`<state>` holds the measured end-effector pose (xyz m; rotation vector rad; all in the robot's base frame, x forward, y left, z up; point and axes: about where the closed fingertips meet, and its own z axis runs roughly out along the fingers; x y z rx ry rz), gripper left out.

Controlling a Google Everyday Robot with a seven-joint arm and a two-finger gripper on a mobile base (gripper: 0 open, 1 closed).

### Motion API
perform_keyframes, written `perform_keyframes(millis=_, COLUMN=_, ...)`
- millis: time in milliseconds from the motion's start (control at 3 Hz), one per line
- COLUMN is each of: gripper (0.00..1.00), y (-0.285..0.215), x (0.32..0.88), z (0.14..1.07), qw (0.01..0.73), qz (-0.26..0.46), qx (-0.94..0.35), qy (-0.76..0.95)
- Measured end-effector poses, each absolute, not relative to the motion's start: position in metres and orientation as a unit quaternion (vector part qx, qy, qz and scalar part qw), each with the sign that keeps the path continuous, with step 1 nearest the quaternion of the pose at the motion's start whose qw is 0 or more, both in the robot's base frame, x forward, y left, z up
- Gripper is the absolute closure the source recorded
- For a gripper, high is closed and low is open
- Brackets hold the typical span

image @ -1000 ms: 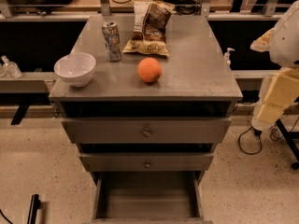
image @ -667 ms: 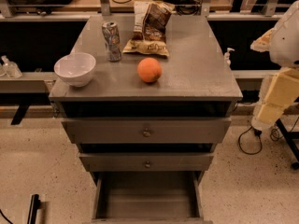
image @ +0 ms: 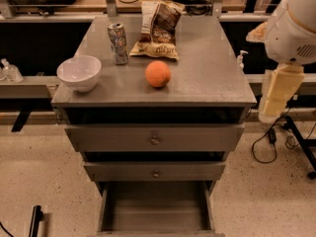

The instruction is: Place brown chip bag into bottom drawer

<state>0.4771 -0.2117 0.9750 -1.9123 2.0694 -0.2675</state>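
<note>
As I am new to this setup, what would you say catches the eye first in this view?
The orange ball stands out in the middle of the grey cabinet top, with the brown chip bag lying behind it near the back edge, beside a silver can. Below, the bottom drawer is pulled open, and the robot's claw hangs to the right of the cabinet, apart from everything on it.

Chip bag [image: 157,29] behind ball [image: 158,73] atop cabinet [image: 207,68] — bottom drawer [image: 155,206] below — jaws open.
</note>
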Motion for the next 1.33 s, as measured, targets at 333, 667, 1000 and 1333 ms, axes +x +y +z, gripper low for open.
perform_keyframes(millis=333, gripper=0.0, y=-0.199, x=0.53, z=0.974, qw=0.171, qz=-0.146, qx=-0.73, qy=0.645)
perform_keyframes(millis=667, gripper=0.0, y=-0.197, x=0.537, z=0.977, qw=0.175, qz=-0.164, qx=-0.758, qy=0.607)
perform_keyframes(millis=1000, gripper=0.0, y=-0.198, x=0.536, z=0.977, qw=0.174, qz=-0.164, qx=-0.758, qy=0.607)
perform_keyframes(millis=1333, gripper=0.0, y=-0.194, x=0.559, z=0.971, qw=0.154, qz=-0.191, qx=-0.78, qy=0.575)
